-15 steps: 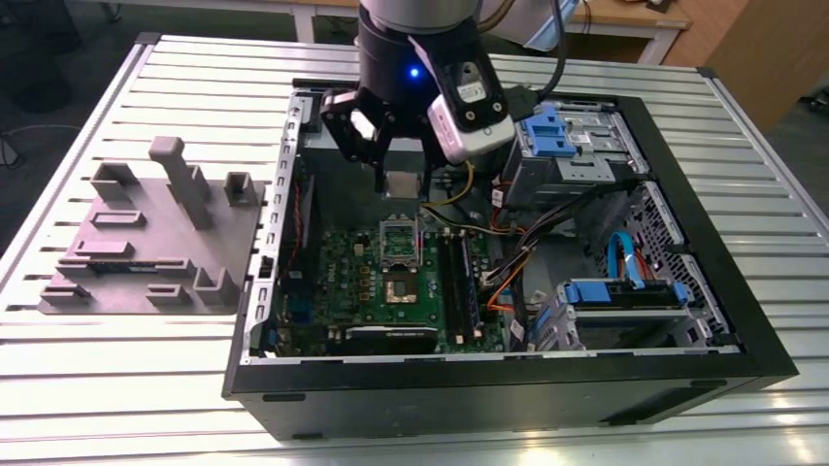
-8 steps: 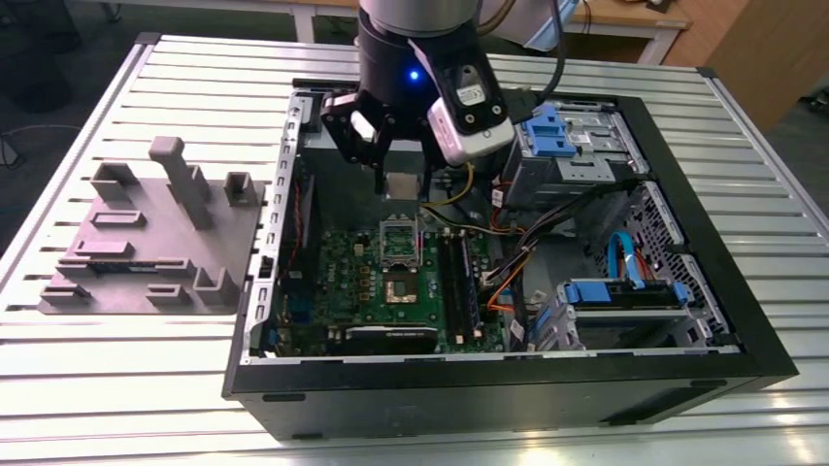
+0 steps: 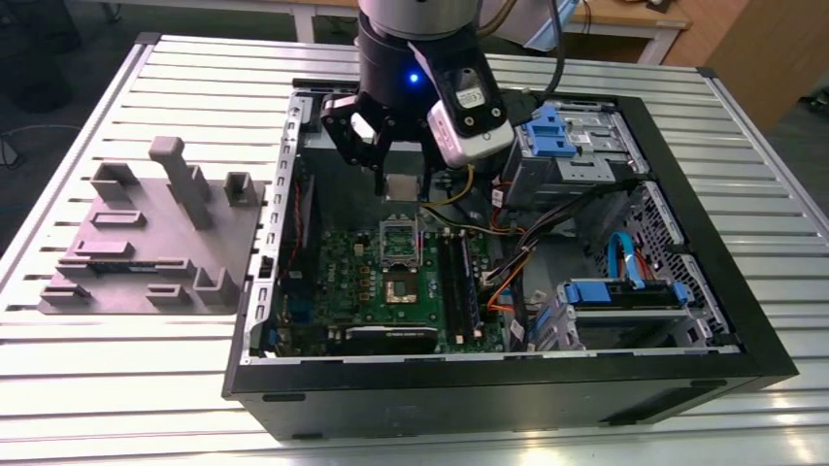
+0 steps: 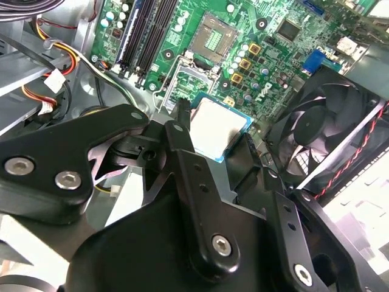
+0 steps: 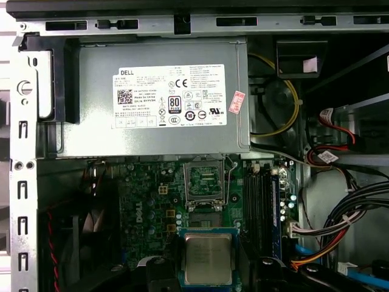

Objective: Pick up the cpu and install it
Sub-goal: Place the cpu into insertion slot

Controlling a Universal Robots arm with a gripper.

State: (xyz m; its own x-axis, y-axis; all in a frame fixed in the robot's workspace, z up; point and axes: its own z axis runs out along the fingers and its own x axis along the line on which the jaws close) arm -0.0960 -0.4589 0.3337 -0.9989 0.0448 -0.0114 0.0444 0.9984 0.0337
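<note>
Silver-grey cpu (image 5: 208, 258) edged blue, green motherboard (image 5: 146, 207), grey power supply (image 5: 97, 121).

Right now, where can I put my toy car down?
The bare table corner bordered by the grey block and the case, at the exterior view's left, is free. So is the strip at the case's other side. Inside the case it is crowded: cables, and the pincer holding the cpu over the board.
</note>
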